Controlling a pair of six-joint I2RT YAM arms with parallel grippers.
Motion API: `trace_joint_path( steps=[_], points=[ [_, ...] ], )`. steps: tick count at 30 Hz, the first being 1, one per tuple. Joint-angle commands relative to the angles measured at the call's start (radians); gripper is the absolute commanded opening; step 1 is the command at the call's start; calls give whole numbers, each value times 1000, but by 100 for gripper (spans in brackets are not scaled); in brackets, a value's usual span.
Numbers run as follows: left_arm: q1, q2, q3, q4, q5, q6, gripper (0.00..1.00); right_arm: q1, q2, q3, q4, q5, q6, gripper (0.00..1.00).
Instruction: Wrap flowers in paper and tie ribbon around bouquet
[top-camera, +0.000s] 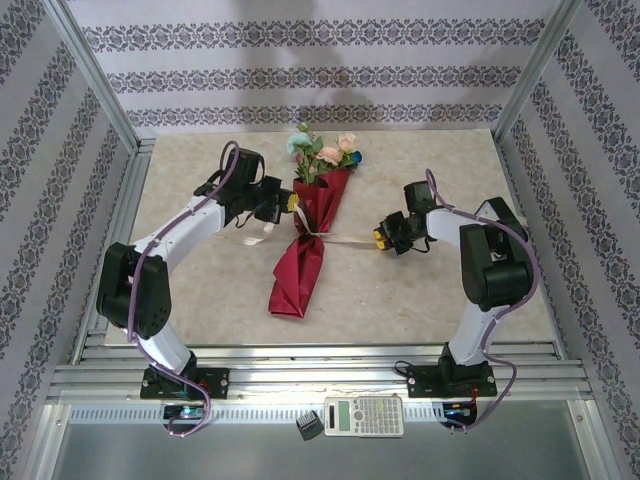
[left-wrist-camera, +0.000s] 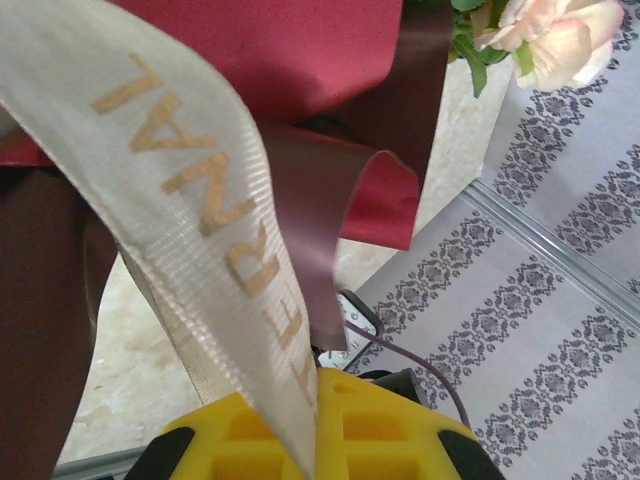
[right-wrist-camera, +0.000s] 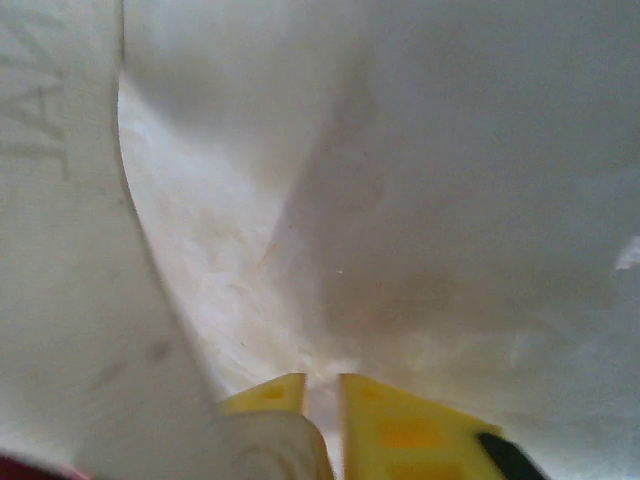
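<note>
- Counted one bouquet (top-camera: 305, 235): crimson paper cone, lay flat mid-counter, wide end toward the far wall, narrow folded end toward the arms.
- Counted one cluster of flowers (top-camera: 322, 152) at the wide end: pink, peach and teal blooms, green leaves. Could not tell the stem count.
- Counted one ribbon (top-camera: 345, 239): cream, gold-lettered, circled the cone's waist and ran out to both sides.
- Counted two end effectors.
  - Left end effector (top-camera: 290, 203): clamped on the ribbon, just beside the cone's upper edge.
  - Right end effector (top-camera: 378, 238): stood apart from the cone, yellow fingers (right-wrist-camera: 400, 425) narrowly parted, ribbon draped over one finger.
- Counted one calculator (top-camera: 363, 415) and one small black object (top-camera: 308, 427), both below the front rails.
- Counter (top-camera: 420, 290): beige, marbled.
- Walls (top-camera: 300, 70): pale, banded with grey damask stripes; aluminium frame posts at the corners.
</note>
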Motion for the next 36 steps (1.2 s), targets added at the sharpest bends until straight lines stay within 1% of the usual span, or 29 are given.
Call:
trace_joint_path(
  steps=[1, 4, 6, 9, 12, 15, 18, 21, 25, 27, 30, 32, 36],
  points=[
    [-4, -21, -34, 13, 22, 6, 0, 2, 14, 42, -50, -4, -56, 26],
    [-5, -25, -43, 48, 29, -7, 0, -8, 2, 72, -128, 10, -120, 36],
    [-4, -32, -58, 71, 35, -18, 0, -39, -18, 82, -181, 34, -168, 42],
    [-5, -44, -98, 124, 47, -44, 0, -98, -31, 103, -232, 39, -233, 46],
    [-5, -55, -142, 200, 53, -86, 0, -154, -18, 157, -292, 40, -307, 47],
    [-5, -67, -171, 257, 59, -124, 0, -197, 11, 230, -359, 80, -382, 47],
    [-5, -79, -193, 293, 63, -158, 0, -220, 56, 305, -434, 148, -453, 48],
    [-6, -97, -230, 367, 54, -212, 0, -231, 108, 367, -482, 186, -492, 48],
    [-6, -115, -259, 406, 50, -235, 0, -242, 159, 437, -516, 240, -519, 48],
    [-6, -124, -276, 414, 49, -242, 0, -245, 198, 499, -552, 268, -534, 47],
    [-5, -131, -298, 446, 44, -260, 0, -245, 243, 580, -617, 350, -539, 46],
    [-5, -135, -309, 469, 40, -275, 0, -246, 268, 621, -645, 393, -529, 44],
    [-8, -141, -330, 520, 29, -307, 0, -248, 322, 677, -703, 411, -487, 42]
  ],
)
